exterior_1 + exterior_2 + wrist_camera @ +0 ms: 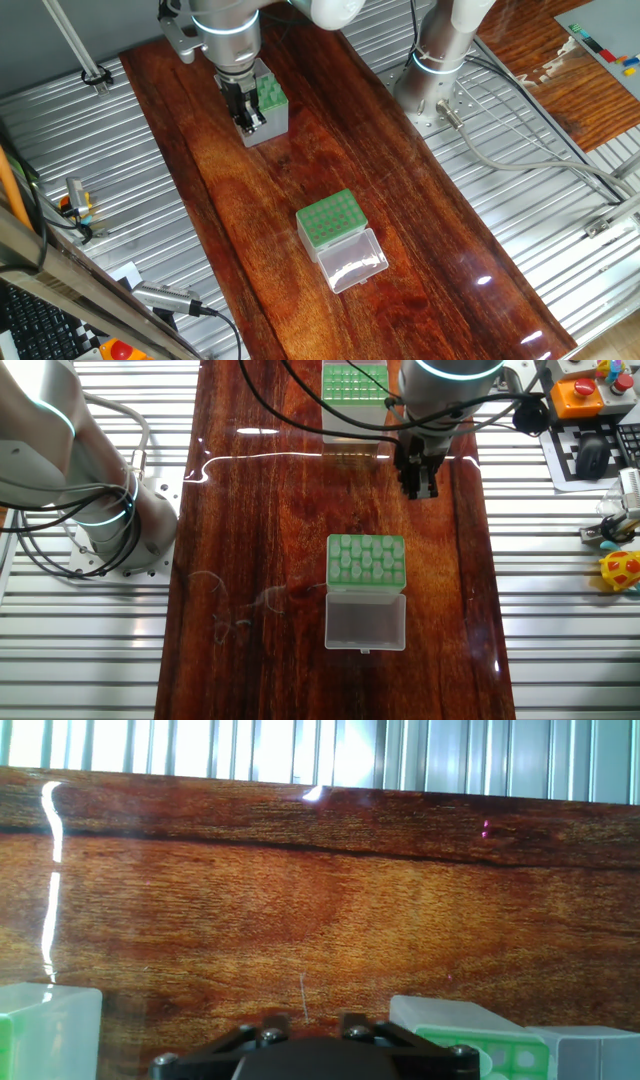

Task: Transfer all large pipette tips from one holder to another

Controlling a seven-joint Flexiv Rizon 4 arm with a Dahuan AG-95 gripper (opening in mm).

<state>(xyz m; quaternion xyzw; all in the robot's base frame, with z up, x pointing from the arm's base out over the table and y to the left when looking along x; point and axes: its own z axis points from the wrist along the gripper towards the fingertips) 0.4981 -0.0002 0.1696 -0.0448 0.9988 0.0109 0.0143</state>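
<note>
End effector (246, 118) hangs just beside the tall grey box (268, 108); cannot tell if open or closed. Short box w/ clear lid (338, 238) sits mid tabletop (420, 250), well apart. Tips not visible.

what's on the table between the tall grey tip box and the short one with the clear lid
Nothing: only bare wood table lies between the taller holder and the lidded box, clearest in the other fixed view.

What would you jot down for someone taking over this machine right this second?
Gripper: hangs at the taller grey-sided holder at the table's far end; whether it is open or closed, or holds a tip, cannot be told.
Shorter box: mid-table, clear lid folded open.
Done: cannot tell how many tips have been moved; the holes are too small to read.
Left: carry the large tips from the grey holder to the lidded box.
</note>
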